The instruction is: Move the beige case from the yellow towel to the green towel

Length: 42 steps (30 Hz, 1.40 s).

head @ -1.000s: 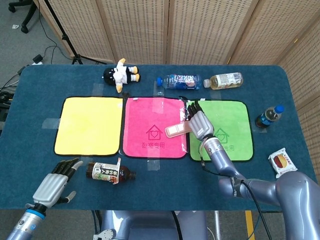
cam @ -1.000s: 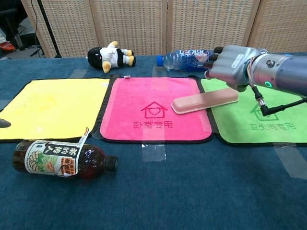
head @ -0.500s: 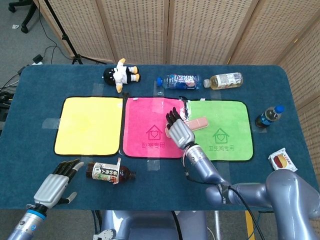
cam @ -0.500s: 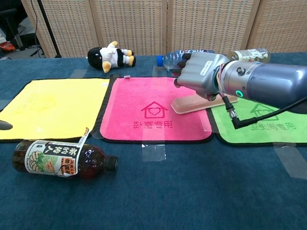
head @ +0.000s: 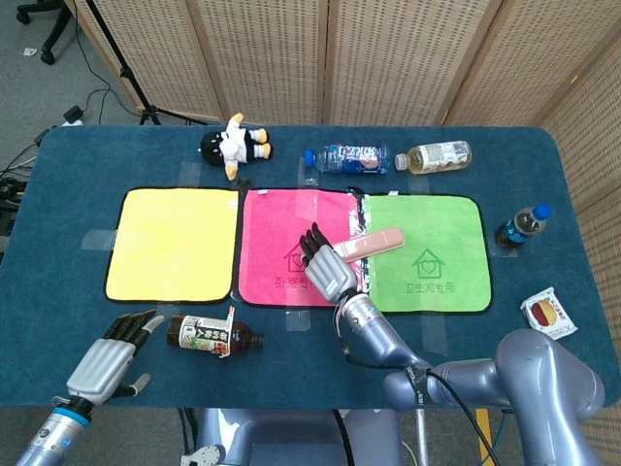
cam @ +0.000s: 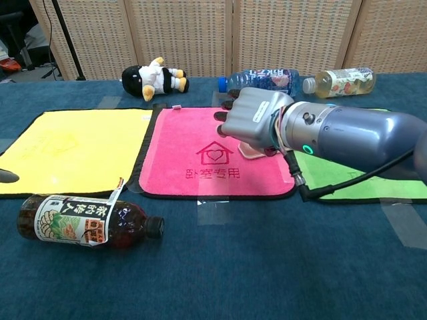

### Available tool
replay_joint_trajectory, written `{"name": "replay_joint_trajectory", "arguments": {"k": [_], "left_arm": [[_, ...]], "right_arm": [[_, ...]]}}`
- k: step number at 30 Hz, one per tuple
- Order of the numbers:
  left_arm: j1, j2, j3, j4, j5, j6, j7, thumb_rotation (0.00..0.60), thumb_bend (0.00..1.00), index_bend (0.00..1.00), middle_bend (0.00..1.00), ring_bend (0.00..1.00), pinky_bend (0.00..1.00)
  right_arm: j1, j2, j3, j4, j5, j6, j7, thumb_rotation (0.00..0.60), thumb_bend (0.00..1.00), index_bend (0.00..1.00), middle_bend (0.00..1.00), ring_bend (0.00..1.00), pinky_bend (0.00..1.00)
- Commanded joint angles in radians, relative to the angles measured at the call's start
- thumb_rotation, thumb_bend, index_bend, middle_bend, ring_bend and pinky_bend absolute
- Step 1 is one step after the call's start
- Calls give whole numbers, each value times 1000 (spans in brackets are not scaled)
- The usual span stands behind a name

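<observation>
The beige case (head: 371, 243) lies slantwise across the seam between the pink towel (head: 277, 228) and the green towel (head: 439, 250), its right end on the green. My right hand (head: 327, 265) hovers over the pink towel just left of the case, fingers spread, holding nothing. In the chest view this hand (cam: 257, 123) hides most of the case; only a sliver (cam: 251, 155) shows under it. The yellow towel (head: 173, 243) is bare. My left hand (head: 107, 361) sits low at the table's front left, fingers apart and empty.
A brown tea bottle (head: 212, 335) lies in front of the yellow towel. Along the back lie a plush toy (head: 236, 144), a water bottle (head: 347, 157) and a yellow-drink bottle (head: 439, 154). A dark soda bottle (head: 522, 225) and a snack packet (head: 546, 313) are at the right.
My right hand has drawn left and toward the front, off the green towel onto the pink one, leaving the case lying across the seam. The left hand has not moved.
</observation>
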Motion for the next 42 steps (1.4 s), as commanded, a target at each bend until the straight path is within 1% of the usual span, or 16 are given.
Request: {"name": "replay_joint_trajectory", "arguments": {"k": [1, 8, 21, 30, 42], "left_arm": [[-1, 0, 0, 0, -1, -1, -1, 600, 316, 0, 0, 0, 22], [-1, -1, 0, 1, -1, -3, -1, 600, 317, 0, 0, 0, 21], [-3, 0, 1, -2, 1, -6, -5, 600, 316, 0, 0, 0, 21], [-3, 3, 3, -4, 3, -9, -8, 600, 316, 0, 0, 0, 21], [-2, 6, 5, -10, 7, -7, -10, 600, 316, 0, 0, 0, 21]], "right_arm": [[2, -7, -2, 4, 3, 0, 0, 600, 647, 174, 64, 0, 0], [6, -20, -2, 15, 7, -4, 4, 600, 648, 173, 64, 0, 0], [-3, -47, -19, 80, 25, -28, 24, 600, 646, 174, 64, 0, 0], [-17, -41, -30, 109, 45, -32, 34, 600, 646, 174, 64, 0, 0], [-41, -14, -48, 113, 59, -21, 37, 600, 648, 174, 64, 0, 0]]}}
